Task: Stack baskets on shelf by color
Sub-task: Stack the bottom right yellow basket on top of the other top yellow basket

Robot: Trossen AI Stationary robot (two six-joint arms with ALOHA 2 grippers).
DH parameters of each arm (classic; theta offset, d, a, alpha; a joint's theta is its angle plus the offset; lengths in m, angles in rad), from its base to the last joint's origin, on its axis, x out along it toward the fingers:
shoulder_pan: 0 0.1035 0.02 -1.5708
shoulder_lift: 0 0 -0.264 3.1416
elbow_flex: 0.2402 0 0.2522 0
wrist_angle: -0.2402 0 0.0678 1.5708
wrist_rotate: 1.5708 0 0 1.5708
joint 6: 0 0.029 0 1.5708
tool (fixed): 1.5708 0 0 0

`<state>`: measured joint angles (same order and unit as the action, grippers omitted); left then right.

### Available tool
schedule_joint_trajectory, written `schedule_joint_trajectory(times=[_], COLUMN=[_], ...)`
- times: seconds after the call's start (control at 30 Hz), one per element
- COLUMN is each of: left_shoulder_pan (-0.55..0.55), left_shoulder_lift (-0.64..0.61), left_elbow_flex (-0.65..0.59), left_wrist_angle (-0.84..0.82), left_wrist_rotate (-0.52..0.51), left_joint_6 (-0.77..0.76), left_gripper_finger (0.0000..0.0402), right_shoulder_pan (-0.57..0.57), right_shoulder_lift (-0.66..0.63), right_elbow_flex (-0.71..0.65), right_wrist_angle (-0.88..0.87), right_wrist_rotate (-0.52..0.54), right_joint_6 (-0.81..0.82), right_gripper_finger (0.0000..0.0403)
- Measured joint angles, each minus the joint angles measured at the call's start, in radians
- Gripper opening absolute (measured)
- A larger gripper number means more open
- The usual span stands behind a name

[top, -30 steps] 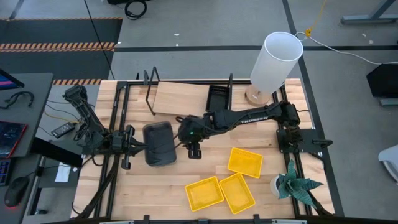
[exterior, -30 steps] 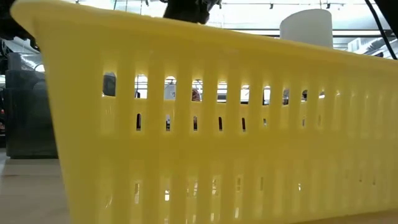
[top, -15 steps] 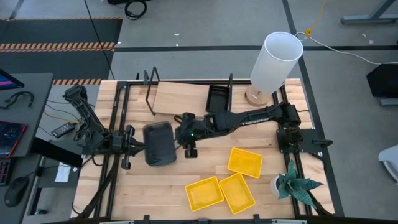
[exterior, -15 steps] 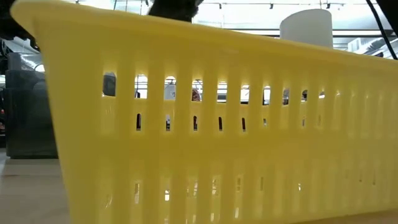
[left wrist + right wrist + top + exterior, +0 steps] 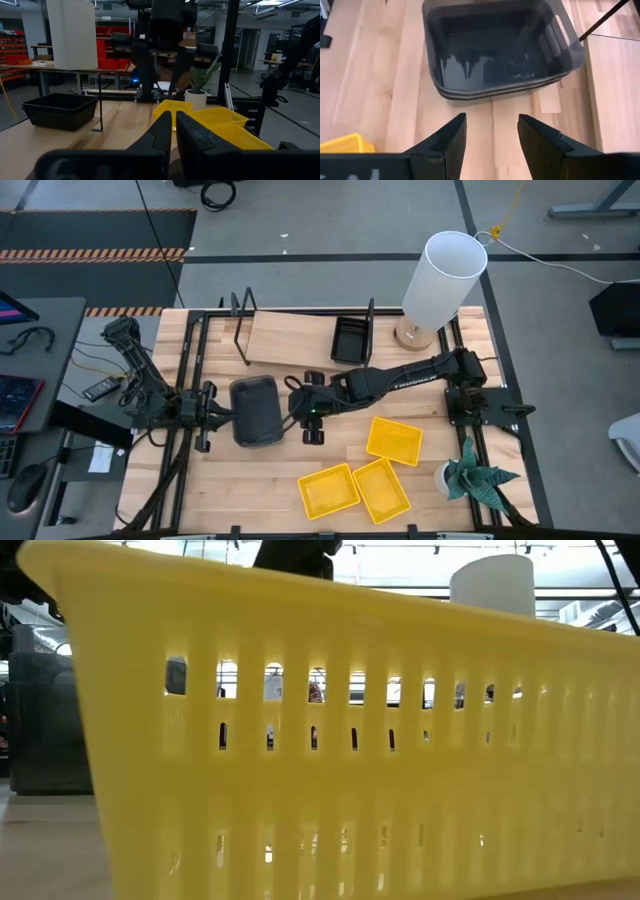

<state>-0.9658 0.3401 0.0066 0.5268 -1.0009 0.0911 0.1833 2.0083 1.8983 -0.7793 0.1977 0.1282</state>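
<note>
A smoky grey basket [image 5: 257,411] [image 5: 495,45], seemingly two nested, rests on its base left of the table's middle. My right gripper [image 5: 300,408] [image 5: 490,122] hovers open just to its right, fingers pointing at it. My left gripper [image 5: 228,417] [image 5: 173,117] is shut at the basket's left long edge; I cannot tell whether it touches. A black basket [image 5: 350,338] [image 5: 57,110] sits on the right end of the light-wood shelf [image 5: 290,338]. Three yellow baskets [image 5: 393,440] [image 5: 328,490] [image 5: 380,488] lie on the near right of the table; one [image 5: 320,740] fills the low view.
A tall white cylinder [image 5: 443,278] stands at the far right corner. A small potted plant [image 5: 475,475] is at the near right edge. The shelf's black wire frames [image 5: 240,320] rise at its ends. Bare wood lies between the grey basket and the yellow ones.
My right gripper drifted a little toward the grey basket, then came back right and slightly toward the near edge, turning somewhat at the wrist. The baskets have kept their places.
</note>
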Motion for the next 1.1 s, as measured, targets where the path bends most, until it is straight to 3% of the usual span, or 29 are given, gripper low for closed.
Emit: schedule_joint_trajectory(times=[0.33,0.67,1.1], left_shoulder_pan=[0.000,0.000,0.000], left_shoulder_lift=[0.000,0.000,0.000], left_elbow_flex=[0.000,0.000,0.000], left_wrist_angle=[0.000,0.000,0.001], left_wrist_rotate=[0.000,0.000,0.000], left_joint_6=[0.000,0.000,0.000], left_gripper_finger=[0.0031,0.0030,0.0035], right_shoulder_pan=[-0.008,-0.095,-0.132], right_shoulder_lift=[0.000,-0.006,-0.010], right_elbow_flex=[0.015,0.014,-0.004], right_wrist_angle=[-0.003,-0.001,0.031], right_wrist_rotate=[0.003,0.003,-0.072], right_joint_6=[-0.017,-0.084,-0.121], right_gripper_finger=[0.0182,0.0182,0.0182])
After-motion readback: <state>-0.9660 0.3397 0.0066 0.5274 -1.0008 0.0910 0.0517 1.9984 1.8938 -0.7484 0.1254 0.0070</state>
